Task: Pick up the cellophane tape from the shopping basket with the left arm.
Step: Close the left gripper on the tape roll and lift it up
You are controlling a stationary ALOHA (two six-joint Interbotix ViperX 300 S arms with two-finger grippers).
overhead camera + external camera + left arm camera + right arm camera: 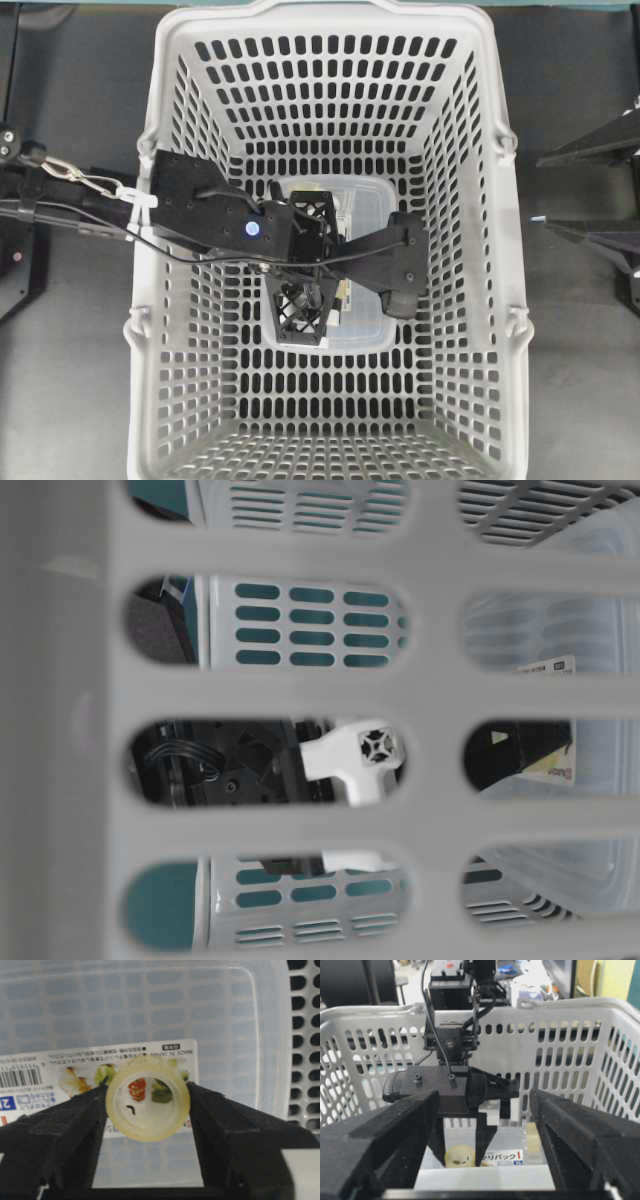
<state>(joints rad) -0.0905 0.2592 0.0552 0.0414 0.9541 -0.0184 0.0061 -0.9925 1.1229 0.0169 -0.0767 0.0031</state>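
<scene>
Inside the shopping basket [160,200], the left claw [148,1110] pinches the cellophane tape [148,1105] above the clear box [240,1020]. The slick, round roll may squirt out if lifted abruptly.

The tape roll [148,1098] looks like pale-yellow, translucent, glossy plastic. The fingers [55,1140] gripping it are matt black with a rough, foamy surface. The clear box [150,1010] is smooth, frosted plastic with a paper label [30,1085]. The basket [165,120] is matt grey plastic.
</scene>
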